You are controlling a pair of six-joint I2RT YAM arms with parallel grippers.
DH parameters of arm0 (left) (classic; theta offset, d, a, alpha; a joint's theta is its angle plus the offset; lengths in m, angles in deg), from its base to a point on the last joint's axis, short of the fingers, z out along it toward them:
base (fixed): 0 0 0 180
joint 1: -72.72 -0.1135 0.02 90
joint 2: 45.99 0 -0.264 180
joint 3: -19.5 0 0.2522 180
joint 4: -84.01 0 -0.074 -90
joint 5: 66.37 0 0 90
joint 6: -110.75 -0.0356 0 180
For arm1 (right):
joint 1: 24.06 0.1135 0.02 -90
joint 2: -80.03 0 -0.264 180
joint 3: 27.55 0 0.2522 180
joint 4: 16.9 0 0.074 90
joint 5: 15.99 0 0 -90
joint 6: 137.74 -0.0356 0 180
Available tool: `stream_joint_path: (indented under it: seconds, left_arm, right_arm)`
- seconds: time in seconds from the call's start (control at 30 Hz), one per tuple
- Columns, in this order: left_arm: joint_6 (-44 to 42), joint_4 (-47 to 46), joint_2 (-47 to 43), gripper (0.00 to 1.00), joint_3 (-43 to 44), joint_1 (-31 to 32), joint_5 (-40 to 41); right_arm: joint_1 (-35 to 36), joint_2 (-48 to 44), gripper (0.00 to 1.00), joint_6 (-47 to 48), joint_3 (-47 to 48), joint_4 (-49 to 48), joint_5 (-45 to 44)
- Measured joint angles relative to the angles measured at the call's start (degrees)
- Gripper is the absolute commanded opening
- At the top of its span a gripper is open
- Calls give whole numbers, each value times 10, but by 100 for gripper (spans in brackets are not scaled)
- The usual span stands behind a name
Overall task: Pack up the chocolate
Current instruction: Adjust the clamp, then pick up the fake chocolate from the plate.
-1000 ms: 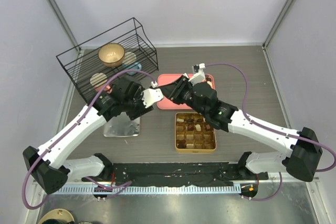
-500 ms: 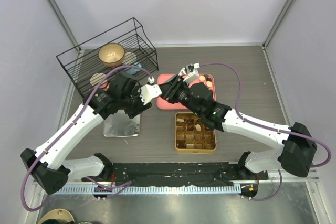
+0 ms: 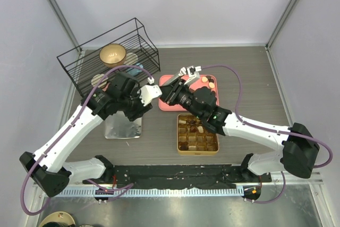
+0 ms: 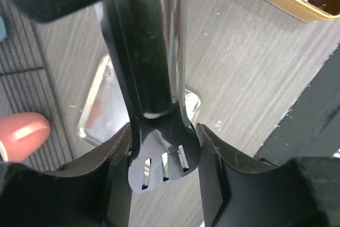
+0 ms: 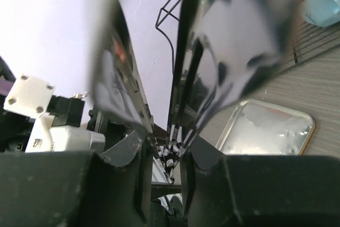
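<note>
My left claw (image 4: 163, 131) and right claw (image 5: 166, 144) are both clamped on the same silver tongs (image 4: 151, 51), chocolate (image 3: 197, 129) waiting in the gold tin (image 3: 197, 152) and on the pink tray (image 3: 166, 106), so a mistimed release could twist the tongs loose onto the desk (image 3: 244, 78).

You can read no text, label, brand, number or sign in any of these views. Nothing is written on the chocolate (image 3: 197, 129), on the gold tin (image 3: 197, 153) or on the pink tray (image 3: 166, 106). The right wrist view is too blurred to tell any marks.
</note>
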Motion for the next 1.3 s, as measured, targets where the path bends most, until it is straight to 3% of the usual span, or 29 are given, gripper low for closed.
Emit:
stream_joint_path:
  seconds: [0.03,0.07,0.13,0.17,0.53,0.8,0.97,1.3]
  left_arm:
    - [3,4,0,25,3,0,-2]
    - [5,9,0,54,5,0,-5]
    - [8,19,0,87,11,-1,-12]
    - [6,18,1,99,16,0,-23]
    - [13,-8,-2,100,68,-30,-35]
    - [40,16,52,100,111,-158,-96]
    - [54,11,69,100,100,-232,-143]
    - [69,-13,34,100,32,-245,-139]
  right_arm:
    - [4,0,3,8,0,-4,-5]
    - [9,0,2,16,0,-8,-13]
    - [19,-2,1,33,0,-12,-29]
    - [23,-3,1,45,0,-9,-34]
    - [37,-60,1,250,-14,147,-170]
    - [16,-108,1,367,-12,154,-260]
    - [-88,-73,1,385,16,192,-252]
    - [-171,56,6,430,37,161,-241]
